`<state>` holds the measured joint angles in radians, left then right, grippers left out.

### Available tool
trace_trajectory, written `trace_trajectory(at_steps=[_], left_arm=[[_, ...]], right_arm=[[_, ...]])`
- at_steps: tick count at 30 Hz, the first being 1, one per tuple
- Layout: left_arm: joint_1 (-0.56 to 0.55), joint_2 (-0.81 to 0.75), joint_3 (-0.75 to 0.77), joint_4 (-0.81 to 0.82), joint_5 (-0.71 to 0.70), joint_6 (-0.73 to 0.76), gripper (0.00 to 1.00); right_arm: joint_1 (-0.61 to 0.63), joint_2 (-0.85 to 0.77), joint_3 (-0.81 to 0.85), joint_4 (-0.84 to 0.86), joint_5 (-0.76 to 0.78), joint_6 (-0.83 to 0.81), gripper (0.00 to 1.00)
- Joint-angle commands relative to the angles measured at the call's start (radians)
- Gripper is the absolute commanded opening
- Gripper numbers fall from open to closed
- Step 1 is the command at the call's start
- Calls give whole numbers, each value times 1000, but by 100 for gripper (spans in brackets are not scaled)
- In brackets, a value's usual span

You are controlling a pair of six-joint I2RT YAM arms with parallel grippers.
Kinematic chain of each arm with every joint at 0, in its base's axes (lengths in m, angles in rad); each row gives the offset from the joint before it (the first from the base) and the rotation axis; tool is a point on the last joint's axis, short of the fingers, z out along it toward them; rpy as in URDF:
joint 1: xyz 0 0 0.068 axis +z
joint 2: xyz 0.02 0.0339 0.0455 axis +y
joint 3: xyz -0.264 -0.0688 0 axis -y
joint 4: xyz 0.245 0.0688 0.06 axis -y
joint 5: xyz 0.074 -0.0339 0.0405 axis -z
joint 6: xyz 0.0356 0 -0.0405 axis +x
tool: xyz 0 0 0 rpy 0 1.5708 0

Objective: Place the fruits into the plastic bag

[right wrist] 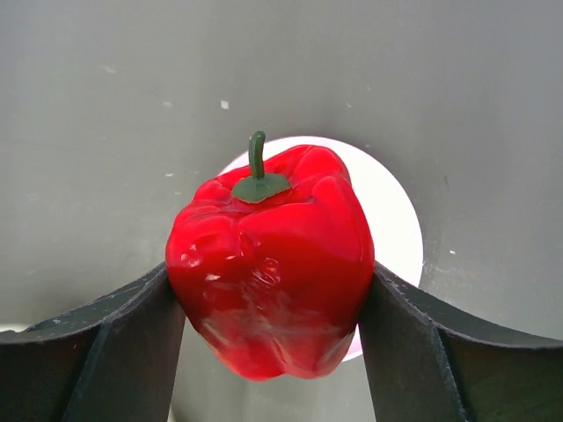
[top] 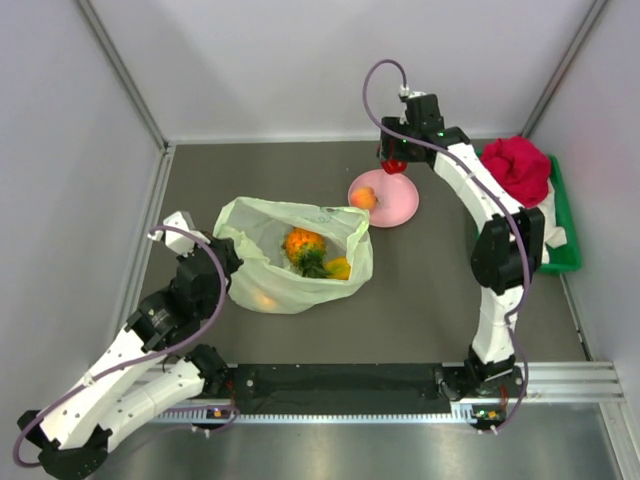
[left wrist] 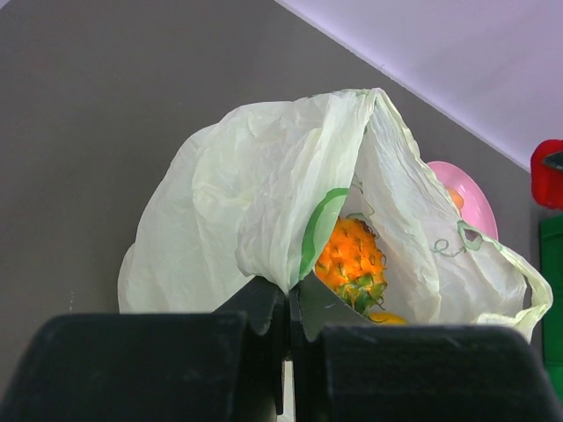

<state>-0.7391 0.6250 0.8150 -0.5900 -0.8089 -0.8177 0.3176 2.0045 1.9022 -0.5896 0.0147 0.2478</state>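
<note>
The pale-green plastic bag point(top: 262, 252) lies open left of centre, its mouth facing up. My left gripper point(top: 229, 257) is shut on the bag's near rim point(left wrist: 273, 255), pinched between the jaws of the left gripper point(left wrist: 292, 286). Inside sit an orange pineapple point(top: 303, 243) point(left wrist: 350, 255) and a yellow fruit point(top: 339, 268) point(left wrist: 387, 317). My right gripper point(top: 394, 164) point(right wrist: 271, 277) is shut on a red fruit point(right wrist: 273, 264) with a green stem, held above the far edge of the pink plate point(top: 402, 207) point(right wrist: 398, 220). One orange fruit point(top: 364, 198) rests on that plate.
A red cloth bundle point(top: 521, 168) sits on a green tray point(top: 566, 235) at the right wall. Grey side walls close in the table on the left and right. The arm bases stand along the near rail point(top: 340, 385).
</note>
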Motion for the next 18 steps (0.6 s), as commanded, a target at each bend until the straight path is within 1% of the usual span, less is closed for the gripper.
trace_trajectory(at_steps=[1,3,4,5,7,8,12,18], left_arm=[[4,-16,9,4,13,-12,0],[4,-18,10,1,16,-15,0],[4,-16,10,1,16,-18,0],[4,-16,12,-1,20,-20,0],[4,-16,16,-4,27,-23,0],[4,-16,18,-5,28,-24,0],[4,-18,16,-22,34,-37,0],[4,-15,13,-19,36,-44,0]], right_arm=[[-9,-147,-14,50,-74,-19,43],[-9,-186,-58,68,-139,-7,43],[-11,-208,-80,103,-192,13,43],[-8,-258,-104,123,-220,25,43],[1,-306,-172,167,-261,45,43],[9,-340,-187,169,-263,45,43],[80,-392,-225,133,-236,1,43],[192,-457,-290,149,-251,18,42]])
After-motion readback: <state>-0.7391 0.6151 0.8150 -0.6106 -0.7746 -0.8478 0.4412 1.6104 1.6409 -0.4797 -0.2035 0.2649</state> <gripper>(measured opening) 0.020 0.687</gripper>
